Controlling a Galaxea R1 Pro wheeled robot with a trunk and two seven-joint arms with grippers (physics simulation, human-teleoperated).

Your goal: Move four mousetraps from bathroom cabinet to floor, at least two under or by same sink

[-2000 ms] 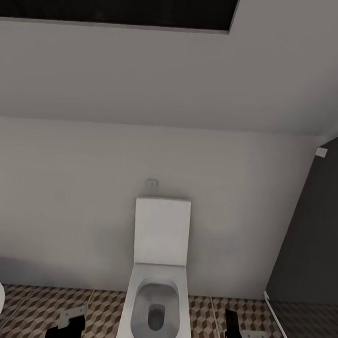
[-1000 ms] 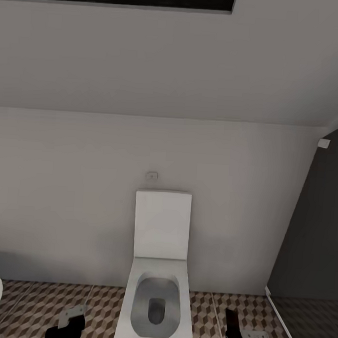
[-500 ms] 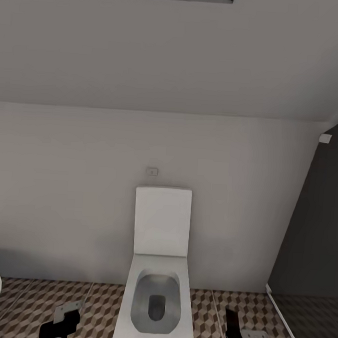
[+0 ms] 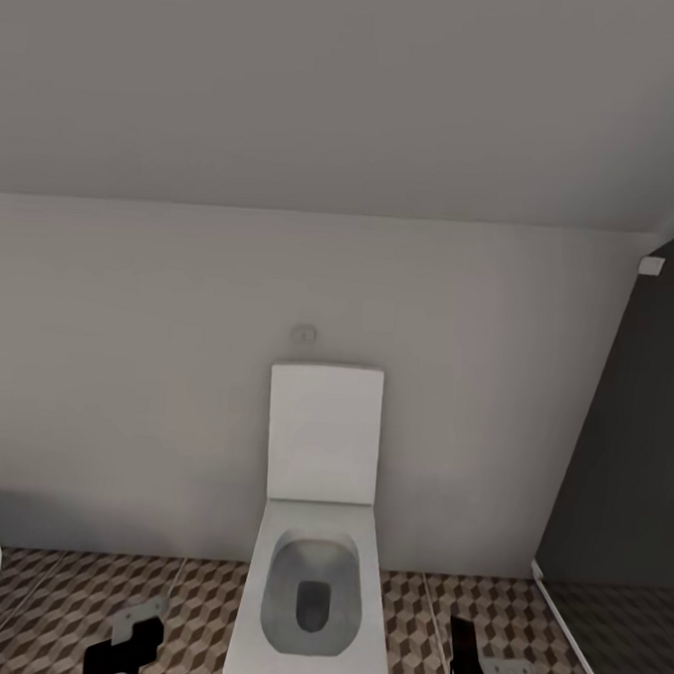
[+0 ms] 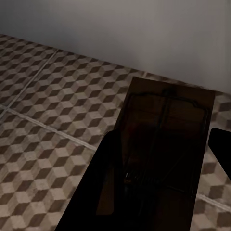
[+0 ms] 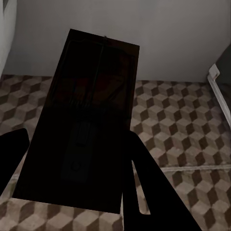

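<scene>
A white toilet [image 4: 314, 575] is seen ahead, against the wall on the bathroom floor [image 4: 52, 599]. A mousetrap [image 5: 163, 144] is clamped in the left gripper [image 5: 159, 192] fingers, and another mousetrap [image 6: 89, 115] in the right gripper [image 6: 77, 183] fingers

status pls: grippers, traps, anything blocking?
Left gripper shut on a mousetrap; right gripper shut on another mousetrap. Both held above the bathroom floor. Toilet dead ahead between the arms.

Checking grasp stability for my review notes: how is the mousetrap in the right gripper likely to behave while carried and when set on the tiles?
The mousetrap is a flat rectangular board, so it probably stays stiff and will not roll. It looks thin, so likely light. Its thin metal parts may snag or bend. Laid flat on the bathroom floor, it should rest steadily.
</scene>
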